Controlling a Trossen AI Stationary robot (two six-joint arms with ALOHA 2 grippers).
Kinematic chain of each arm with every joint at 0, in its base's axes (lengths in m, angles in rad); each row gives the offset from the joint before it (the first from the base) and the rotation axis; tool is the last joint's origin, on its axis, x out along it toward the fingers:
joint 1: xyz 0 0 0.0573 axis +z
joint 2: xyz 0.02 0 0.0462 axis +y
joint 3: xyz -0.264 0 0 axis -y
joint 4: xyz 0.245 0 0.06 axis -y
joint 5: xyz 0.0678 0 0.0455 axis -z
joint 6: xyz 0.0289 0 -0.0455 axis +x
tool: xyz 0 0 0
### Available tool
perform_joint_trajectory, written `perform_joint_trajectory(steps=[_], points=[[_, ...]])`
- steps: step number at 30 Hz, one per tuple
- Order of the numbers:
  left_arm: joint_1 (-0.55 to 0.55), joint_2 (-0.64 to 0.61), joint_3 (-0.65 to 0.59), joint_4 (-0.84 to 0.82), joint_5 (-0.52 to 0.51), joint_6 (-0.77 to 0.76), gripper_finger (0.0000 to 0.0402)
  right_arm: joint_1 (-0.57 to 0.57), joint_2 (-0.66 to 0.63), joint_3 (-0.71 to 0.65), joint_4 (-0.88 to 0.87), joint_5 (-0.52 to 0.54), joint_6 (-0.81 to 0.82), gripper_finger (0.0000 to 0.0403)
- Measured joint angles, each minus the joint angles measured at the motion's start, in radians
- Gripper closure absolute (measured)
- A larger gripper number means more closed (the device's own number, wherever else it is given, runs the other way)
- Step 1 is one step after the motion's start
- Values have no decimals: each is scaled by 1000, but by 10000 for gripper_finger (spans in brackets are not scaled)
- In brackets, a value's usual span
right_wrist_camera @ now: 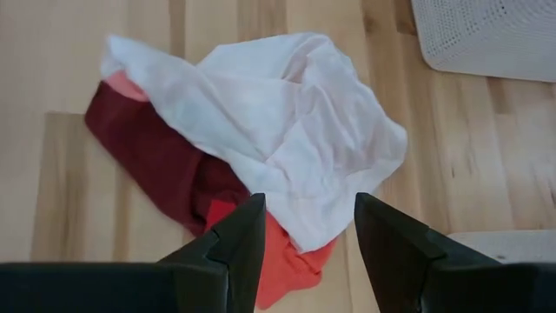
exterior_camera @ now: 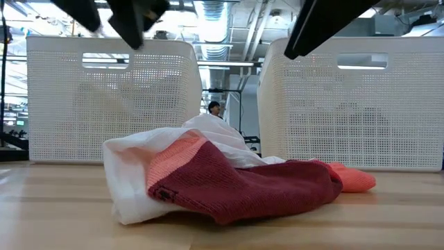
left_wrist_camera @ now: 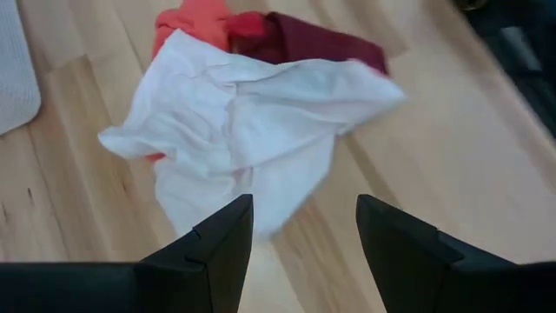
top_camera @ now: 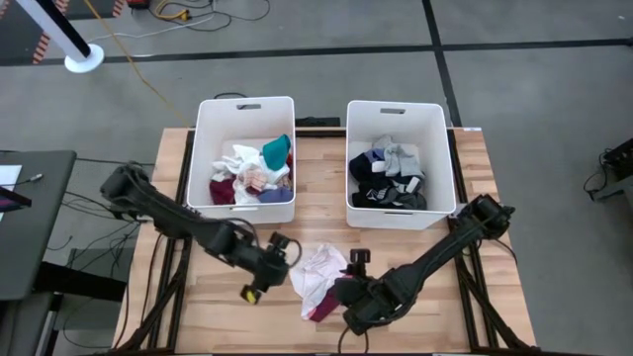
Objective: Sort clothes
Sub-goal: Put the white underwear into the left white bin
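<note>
both the left gripper and right gripper are released; either may pinch the thin white cloth together with the maroon-and-coral knitted sock underneath.

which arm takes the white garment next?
Close call, leaning left. The left hand is open with the white garment right ahead of its fingers; the right hand, also open, hangs over the maroon garment too.

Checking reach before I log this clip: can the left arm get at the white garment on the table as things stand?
Probably yes. The left gripper hovers open just beside the white garment, with bare table between; the right gripper, on the other side, doesn't block it.
</note>
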Motion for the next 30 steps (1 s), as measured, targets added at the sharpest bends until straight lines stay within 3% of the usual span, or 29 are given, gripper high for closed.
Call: perform_joint_trajectory(steps=[9,25,30], points=[[20,173,0,132,-143,17,201,18,0,0,-1,1,24,212],[98,237,-29,260,-146,-36,201,39,0,-3,4,7,33,212],[100,237,-65,304,-127,-45,201,44,0,-69,51,6,42,212]])
